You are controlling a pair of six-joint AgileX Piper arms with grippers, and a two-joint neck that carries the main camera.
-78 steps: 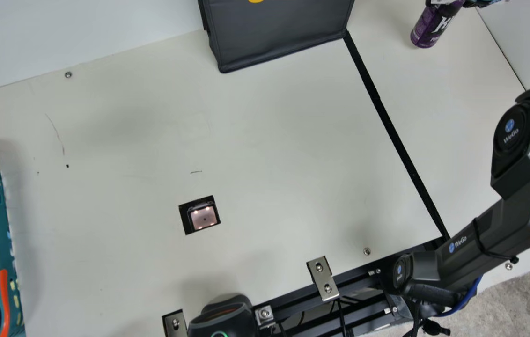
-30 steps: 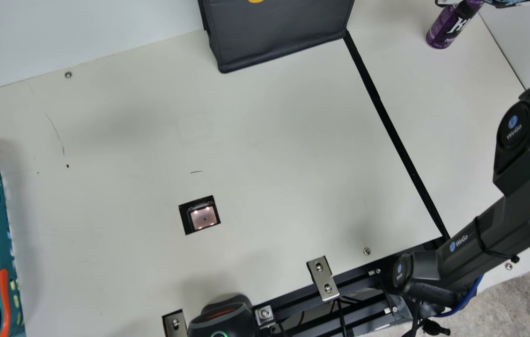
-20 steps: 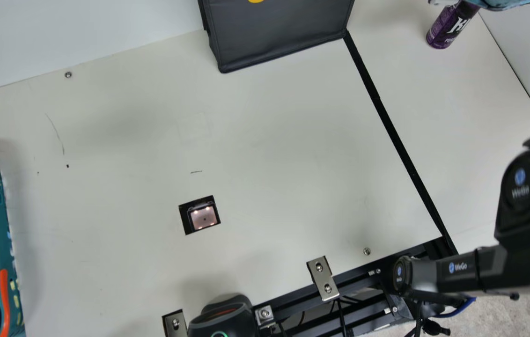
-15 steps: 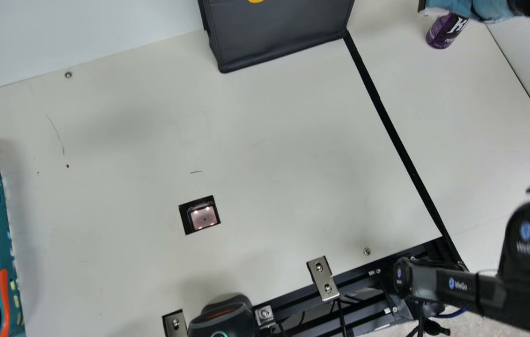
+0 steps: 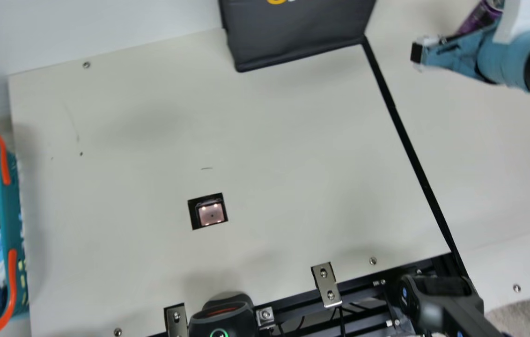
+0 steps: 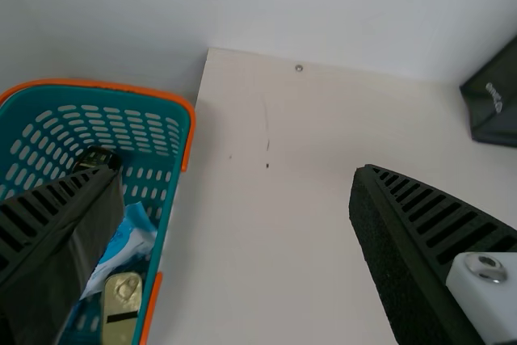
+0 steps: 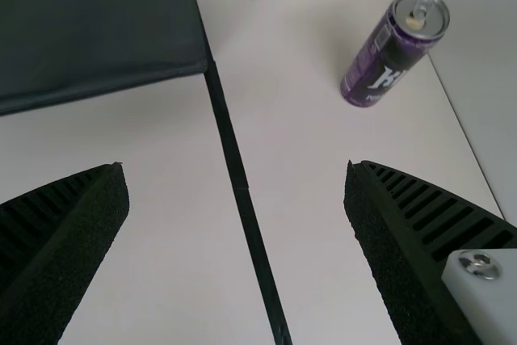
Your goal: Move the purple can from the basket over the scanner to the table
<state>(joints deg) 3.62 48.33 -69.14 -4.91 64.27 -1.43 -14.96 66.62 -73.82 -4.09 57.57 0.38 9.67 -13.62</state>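
Note:
The purple can [image 7: 388,54] stands upright on the cream table right of the black strip in the right wrist view; in the main view the can [image 5: 478,18] is partly covered by my right arm. My right gripper [image 5: 417,54] is at the upper right of the main view, off the can; in its wrist view the right gripper [image 7: 236,199] has its fingers wide apart, holding nothing. The scanner window [image 5: 211,213] lies in the table's middle. My left gripper [image 6: 234,199] is open and empty beside the teal basket [image 6: 168,199], one finger overlapping the basket's image.
A dark fabric bag [image 5: 298,32] stands at the table's back edge. The black strip [image 5: 405,135] runs from it to the front. A handheld scanner [image 5: 223,318] and metal brackets sit at the front edge. The basket holds several packages.
My right arm has come away from the can, its gripper now nearer the front in the main view. The can stayed standing where it was. The neck camera has shifted somewhat.

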